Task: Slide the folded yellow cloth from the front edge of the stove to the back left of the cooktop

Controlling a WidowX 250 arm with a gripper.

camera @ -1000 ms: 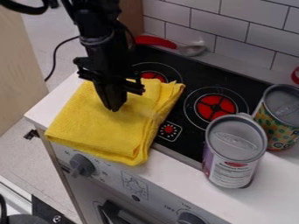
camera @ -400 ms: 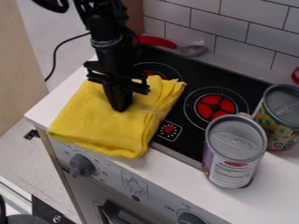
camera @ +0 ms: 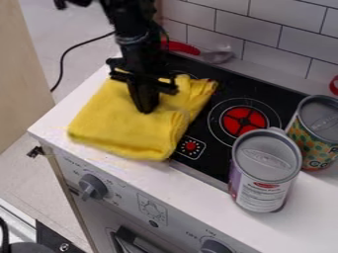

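You are finding the pincer [camera: 146, 108] at the left of centre in the camera view, hanging down with its tips close together and bearing on the yellow cloth [camera: 119, 123]; whether a fold is being pinched between them, you cannot tell. The cloth is lying folded directly beneath the tips, so no sideways gap is separating the two. The contact is sitting off-centre: most of the fabric is spreading from the tips toward the lower left and the front edge of the counter [camera: 204, 188], while a shorter part is reaching to the upper right. The folded pad is showing no clear long axis, being nearly as broad as it is long. Its right side is overlapping the black cooktop [camera: 221, 158], just beside the small red dial mark [camera: 190, 146]. Only one arm is serving here, and it is coming in from the top edge, above the cloth. Further right, the red burner [camera: 244, 120] is lying uncovered. Beyond it, the nearer can [camera: 265, 160] is standing upright, with the patterned can [camera: 316, 136] just behind it to the right. The red-handled spoon [camera: 180, 47] is lying at the back, near the tiled wall [camera: 257, 27].
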